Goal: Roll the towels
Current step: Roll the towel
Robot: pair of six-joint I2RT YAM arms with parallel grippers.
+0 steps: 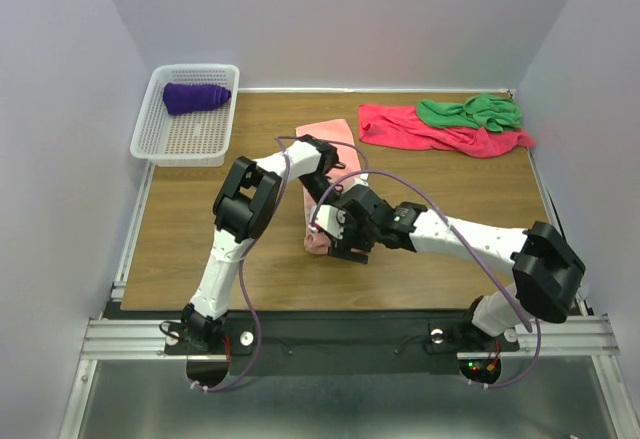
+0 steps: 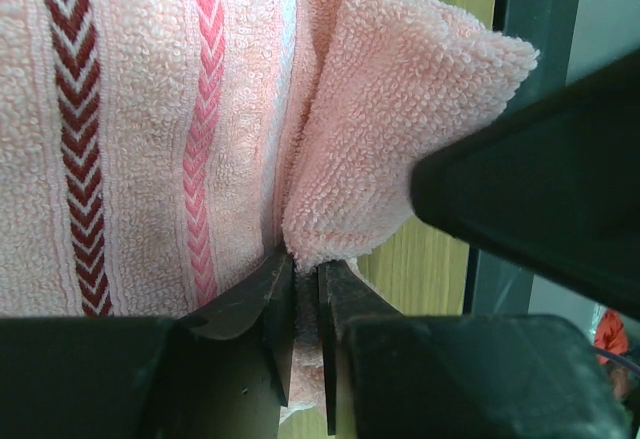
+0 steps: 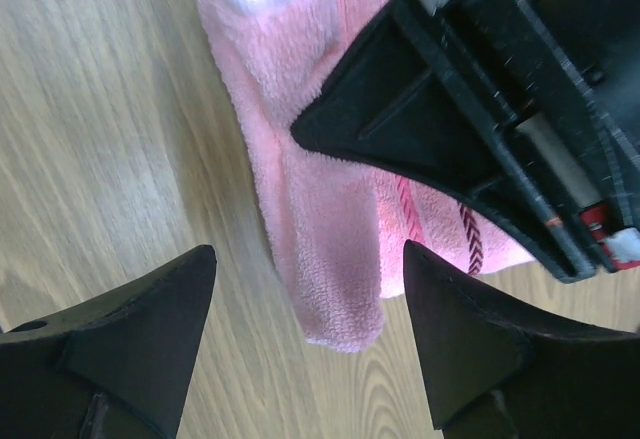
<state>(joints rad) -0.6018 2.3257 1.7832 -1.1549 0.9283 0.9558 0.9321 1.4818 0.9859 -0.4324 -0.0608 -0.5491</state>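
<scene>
Salmon-pink towel [image 1: 330, 137] being rolled mid-table; one of four looking done.
The left gripper [image 2: 305, 264] is pinching a fold of its edge between narrow jaws, while the right gripper [image 3: 308, 254] is hovering wide open over its near end, which seems partly rolled. The purple towel [image 1: 195, 97] is lying rolled in the white mesh basket [image 1: 150, 144], far left. The crimson towel [image 1: 400, 129] and green towel [image 1: 470, 111] are lying heaped far right, unrolled, obstructing nothing.
</scene>
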